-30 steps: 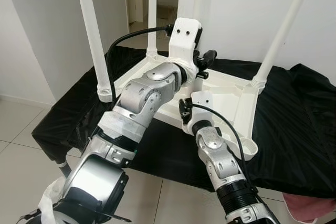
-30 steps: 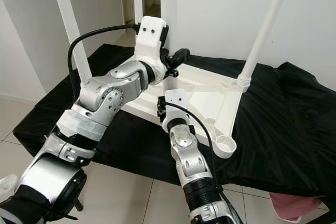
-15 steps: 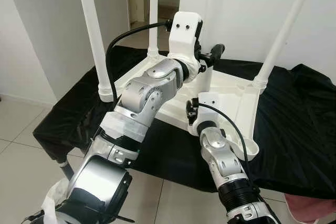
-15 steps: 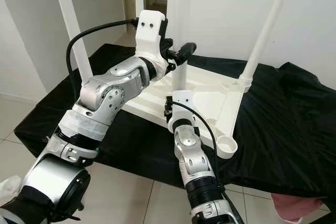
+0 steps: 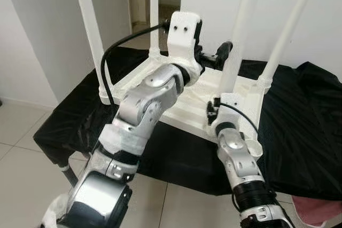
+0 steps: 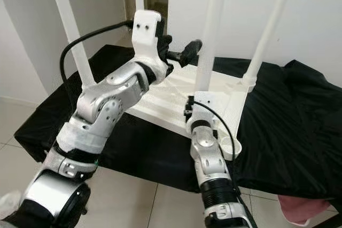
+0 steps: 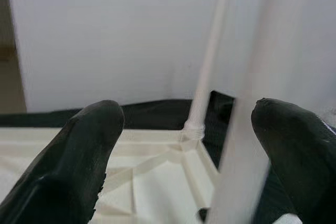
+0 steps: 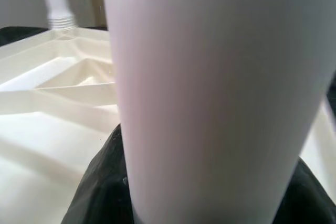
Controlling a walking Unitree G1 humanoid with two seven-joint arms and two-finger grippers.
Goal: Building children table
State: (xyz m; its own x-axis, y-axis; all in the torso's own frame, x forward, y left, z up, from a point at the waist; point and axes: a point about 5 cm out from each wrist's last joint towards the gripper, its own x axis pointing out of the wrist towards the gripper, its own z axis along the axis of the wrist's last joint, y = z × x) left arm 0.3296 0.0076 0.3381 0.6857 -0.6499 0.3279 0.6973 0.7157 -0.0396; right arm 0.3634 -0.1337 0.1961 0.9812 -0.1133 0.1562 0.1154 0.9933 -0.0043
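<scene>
On black cloth (image 5: 299,105), upturned white table (image 5: 160,92), fourth leg (image 6: 209,41) held upright by right fingers (image 8: 105,182)

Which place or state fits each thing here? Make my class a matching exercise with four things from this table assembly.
Things:
1. loose leg
2. left gripper
3. black cloth
4. empty socket

Places or states:
A. open, beside the loose leg
B. at the near right corner of the upturned tabletop
C. gripped by the right gripper
D. spread beneath the upturned tabletop

Pairs: 1-C, 2-A, 3-D, 4-B
</scene>
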